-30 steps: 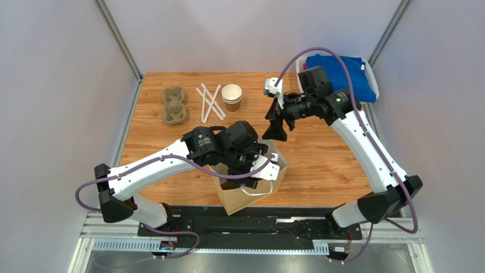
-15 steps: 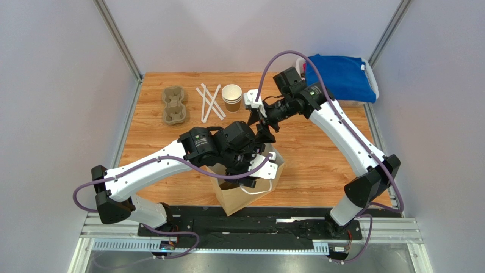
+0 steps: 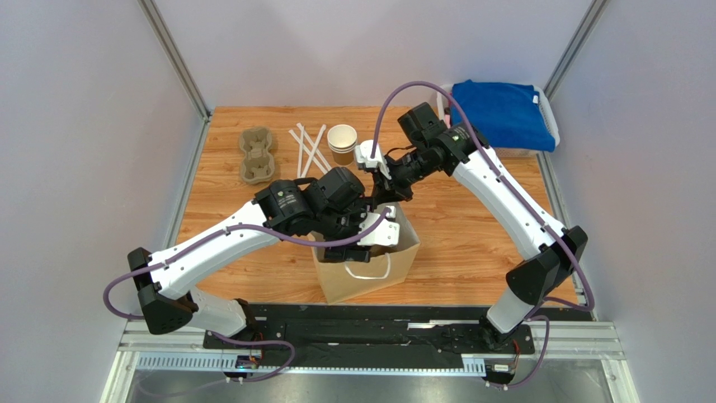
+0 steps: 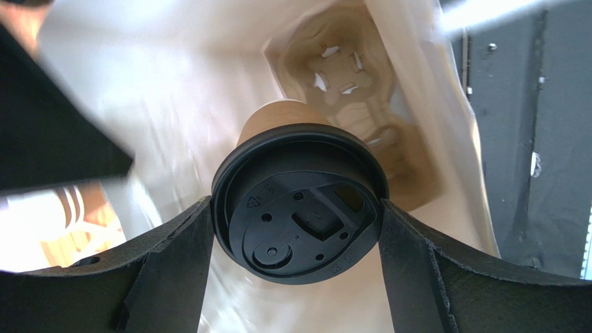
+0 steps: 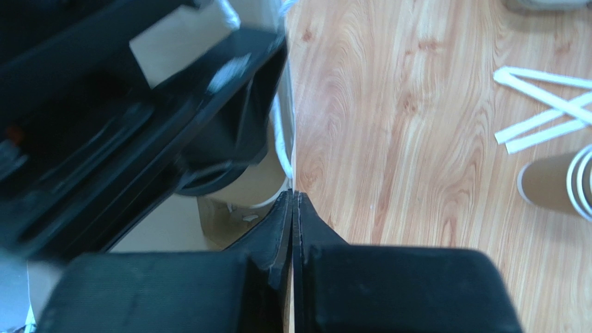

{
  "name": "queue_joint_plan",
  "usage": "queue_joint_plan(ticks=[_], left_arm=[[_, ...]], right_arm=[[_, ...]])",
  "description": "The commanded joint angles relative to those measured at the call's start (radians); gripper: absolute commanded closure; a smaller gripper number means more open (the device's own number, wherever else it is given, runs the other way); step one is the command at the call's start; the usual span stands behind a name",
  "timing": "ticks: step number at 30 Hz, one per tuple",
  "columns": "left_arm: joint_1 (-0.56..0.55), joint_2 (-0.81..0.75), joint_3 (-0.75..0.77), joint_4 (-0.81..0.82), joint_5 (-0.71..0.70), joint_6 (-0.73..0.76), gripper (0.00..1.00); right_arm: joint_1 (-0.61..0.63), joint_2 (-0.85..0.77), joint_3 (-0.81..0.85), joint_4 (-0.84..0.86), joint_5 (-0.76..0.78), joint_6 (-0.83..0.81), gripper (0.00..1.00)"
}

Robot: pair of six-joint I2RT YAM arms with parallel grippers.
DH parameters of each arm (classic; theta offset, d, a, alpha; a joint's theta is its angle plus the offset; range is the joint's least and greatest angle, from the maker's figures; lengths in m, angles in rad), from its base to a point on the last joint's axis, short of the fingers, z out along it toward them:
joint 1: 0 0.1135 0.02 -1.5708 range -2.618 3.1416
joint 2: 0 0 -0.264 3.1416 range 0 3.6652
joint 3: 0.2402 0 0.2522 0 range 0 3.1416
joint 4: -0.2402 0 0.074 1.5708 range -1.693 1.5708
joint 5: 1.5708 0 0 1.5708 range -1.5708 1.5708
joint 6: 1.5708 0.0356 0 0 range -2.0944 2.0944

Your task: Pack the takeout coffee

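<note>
We found the takeout coffee (image 4: pixel 300 229) hanging inside the mouth of the paper bag (image 3: pixel 370 273), its black lid clasped on both sides by the fingers of the left gripper (image 4: pixel 295 207), with a cardboard cup carrier (image 4: pixel 347 76) lying below it on the bag's floor. The right gripper (image 5: pixel 292 198) sat at the bag's far rim with its fingers pressed flat together; whether paper was caught between them we could not tell. We judged the packing well advanced but unfinished: the cup was past the bag's rim, yet had to be lowered, set upright and released.
</note>
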Motion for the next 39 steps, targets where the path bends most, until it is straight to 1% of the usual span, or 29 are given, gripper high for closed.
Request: queue_joint_plan(ticks=[1, 2, 3, 5, 9, 11, 12, 13, 15, 16, 19, 22, 24, 25, 27, 28, 30, 32, 33, 35, 38, 39], left_arm=[[0.041, -0.052, -0.017, 0.010, -0.014, -0.049, 0.69], [0.045, -0.055, -0.028, 0.020, -0.017, -0.063, 0.69], [0.054, -0.055, -0.032, 0.027, -0.017, -0.069, 0.69], [0.058, -0.055, -0.043, 0.052, -0.019, -0.081, 0.69], [0.059, -0.049, -0.059, 0.075, -0.009, -0.078, 0.69], [0.059, -0.047, -0.069, 0.083, -0.002, -0.070, 0.70], [0.059, -0.050, -0.072, 0.087, 0.009, -0.058, 0.70], [0.059, -0.049, -0.079, 0.086, 0.012, -0.052, 0.70], [0.059, -0.047, -0.083, 0.089, 0.021, -0.035, 0.70], [0.059, -0.047, -0.089, 0.092, 0.023, -0.031, 0.70], [0.059, -0.047, -0.098, 0.101, 0.027, -0.018, 0.70], [0.059, -0.044, -0.105, 0.107, 0.027, -0.015, 0.70], [0.059, -0.044, -0.109, 0.115, 0.020, -0.020, 0.70], [0.059, -0.044, -0.112, 0.118, 0.017, -0.026, 0.70], [0.059, -0.047, -0.117, 0.129, 0.002, -0.034, 0.70], [0.059, -0.049, -0.125, 0.133, -0.006, -0.037, 0.70], [0.059, -0.055, -0.141, 0.159, -0.037, -0.041, 0.70], [0.059, -0.060, -0.155, 0.194, -0.069, -0.046, 0.70], [0.059, -0.063, -0.167, 0.205, -0.077, -0.047, 0.70], [0.059, -0.060, -0.175, 0.227, -0.101, -0.057, 0.69], [0.059, -0.063, -0.200, 0.263, -0.120, -0.063, 0.69], [0.059, -0.064, -0.216, 0.274, -0.124, -0.064, 0.69]], right_arm=[[-0.013, -0.143, -0.064, 0.067, 0.027, 0.091, 1.00], [-0.013, -0.163, -0.084, 0.083, 0.027, 0.098, 1.00], [-0.013, -0.202, -0.137, 0.100, 0.030, 0.116, 1.00], [-0.011, -0.236, -0.176, 0.140, 0.033, 0.133, 1.00], [-0.011, -0.236, -0.182, 0.143, 0.032, 0.205, 1.00], [-0.011, -0.239, -0.187, 0.143, 0.035, 0.210, 0.99], [-0.011, -0.236, -0.190, 0.146, 0.042, 0.210, 0.92], [-0.011, -0.233, -0.184, 0.151, 0.045, 0.222, 0.74], [-0.011, -0.210, -0.165, 0.150, 0.053, 0.235, 0.60], [-0.013, -0.202, -0.146, 0.151, 0.055, 0.253, 0.52], [-0.011, -0.165, -0.119, 0.150, 0.044, 0.272, 0.46], [-0.008, -0.135, -0.107, 0.153, 0.044, 0.288, 0.45], [-0.007, -0.116, -0.115, 0.150, 0.071, 0.285, 0.48], [-0.005, -0.108, -0.118, 0.150, 0.081, 0.285, 0.58], [-0.005, -0.107, -0.116, 0.172, 0.114, 0.302, 0.73], [-0.006, -0.113, -0.112, 0.191, 0.130, 0.316, 0.87], [-0.005, -0.128, -0.101, 0.261, 0.179, 0.359, 0.98], [-0.005, -0.157, -0.096, 0.310, 0.231, 0.390, 1.00], [-0.005, -0.167, -0.086, 0.341, 0.239, 0.408, 1.00], [-0.003, -0.191, -0.083, 0.350, 0.234, 0.426, 1.00], [0.016, -0.239, -0.136, 0.373, 0.243, 0.446, 1.00], [0.026, -0.272, -0.197, 0.386, 0.257, 0.449, 1.00]])
